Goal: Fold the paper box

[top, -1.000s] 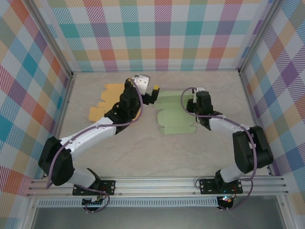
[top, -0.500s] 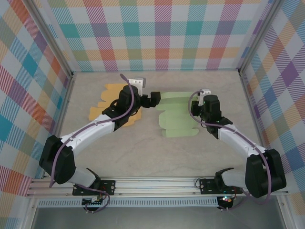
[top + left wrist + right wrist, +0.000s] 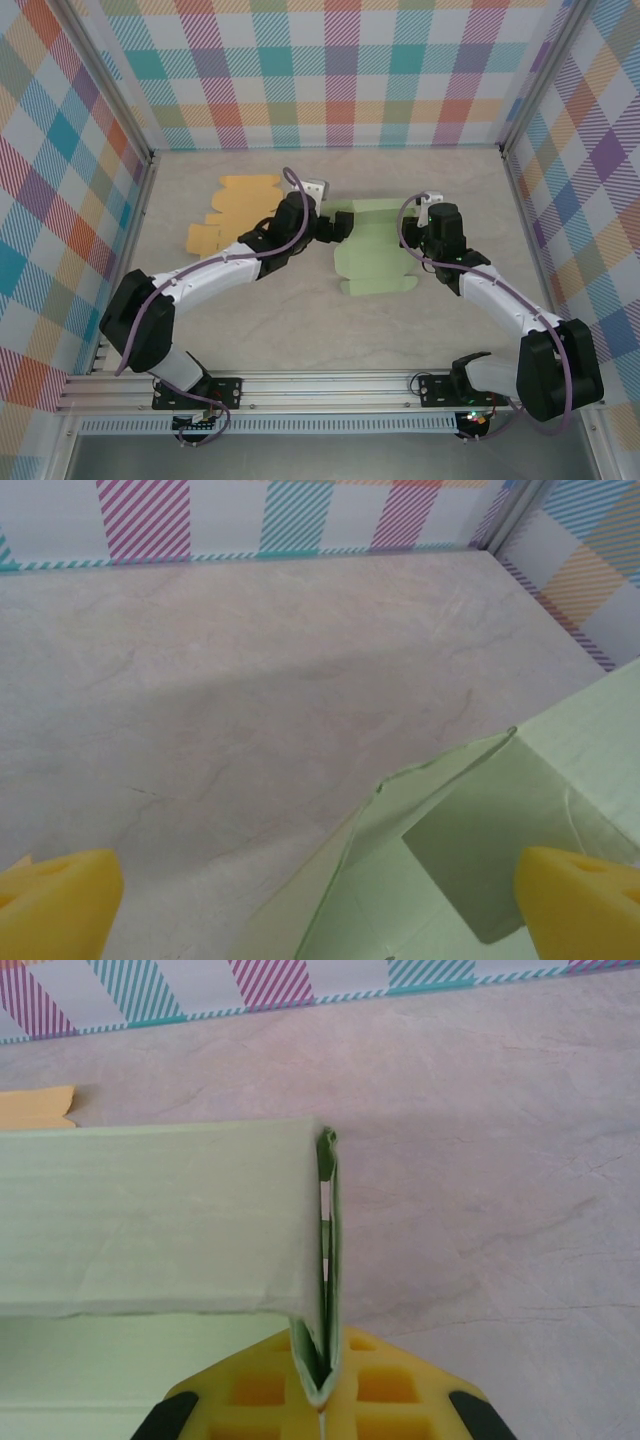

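Observation:
The pale green paper box (image 3: 372, 250) lies mostly flat in the middle of the table, with its panels partly raised. My right gripper (image 3: 418, 243) is shut on the box's right edge. In the right wrist view the yellow pads (image 3: 390, 1395) pinch a doubled green flap (image 3: 322, 1360), and a green panel (image 3: 150, 1220) stretches away to the left. At the box's left edge my left gripper (image 3: 340, 225) stands open. In the left wrist view its yellow fingertips (image 3: 575, 900) straddle a lifted corner of the green box (image 3: 450, 830), touching nothing.
An orange paper cutout (image 3: 240, 205) lies flat at the back left, behind my left arm; its corner (image 3: 35, 1105) shows in the right wrist view. Checked walls and metal posts enclose the beige table (image 3: 300, 320) on three sides.
My left gripper has moved right and down from above the orange sheet to the green box's left edge, still open. The right gripper, still pinching, has drawn the box slightly right and nearer.

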Tool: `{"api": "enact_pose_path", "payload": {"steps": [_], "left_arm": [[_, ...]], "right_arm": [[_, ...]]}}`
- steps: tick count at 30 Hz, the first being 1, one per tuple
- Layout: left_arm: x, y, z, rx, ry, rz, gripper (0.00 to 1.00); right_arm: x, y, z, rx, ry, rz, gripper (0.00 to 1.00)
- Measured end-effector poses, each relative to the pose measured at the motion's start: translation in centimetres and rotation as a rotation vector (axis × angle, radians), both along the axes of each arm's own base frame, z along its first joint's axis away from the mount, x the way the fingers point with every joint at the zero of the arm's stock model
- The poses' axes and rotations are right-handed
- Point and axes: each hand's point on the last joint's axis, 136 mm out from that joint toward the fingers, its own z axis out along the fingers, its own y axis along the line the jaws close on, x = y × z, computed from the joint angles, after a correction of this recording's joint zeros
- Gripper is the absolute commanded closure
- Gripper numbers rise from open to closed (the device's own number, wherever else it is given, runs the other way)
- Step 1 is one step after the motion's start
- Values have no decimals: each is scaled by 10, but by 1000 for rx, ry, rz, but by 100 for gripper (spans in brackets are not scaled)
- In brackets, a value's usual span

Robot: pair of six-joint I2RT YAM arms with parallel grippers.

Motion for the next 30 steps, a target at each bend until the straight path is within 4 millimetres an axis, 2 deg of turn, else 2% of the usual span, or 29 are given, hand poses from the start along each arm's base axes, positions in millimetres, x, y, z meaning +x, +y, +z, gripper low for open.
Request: {"api": "enact_pose_path", "payload": {"steps": [5,12,15,18,21,26,30], "left_arm": [[6,-2,-5,13,-18,16,0],[15,-11,-27,40,-26,40,0],[16,-10,-26,37,-48,69,0],[10,2,-28,30,-60,107,0],[-4,20,-27,8,-55,133,0],[-31,50,-13,-104,-44,189,0],[-43,57,-25,-173,15,210,9]], "right_arm": [[-2,4,-1,18,10,18,100],[-5,9,-3,63,39,24,100],[-5,8,-4,75,45,13,100],[-4,4,-4,77,46,-17,100],[-2,-2,-5,63,42,-49,100],[-6,-9,-17,38,57,-77,100],[-6,-9,-19,33,60,-76,100]]}}
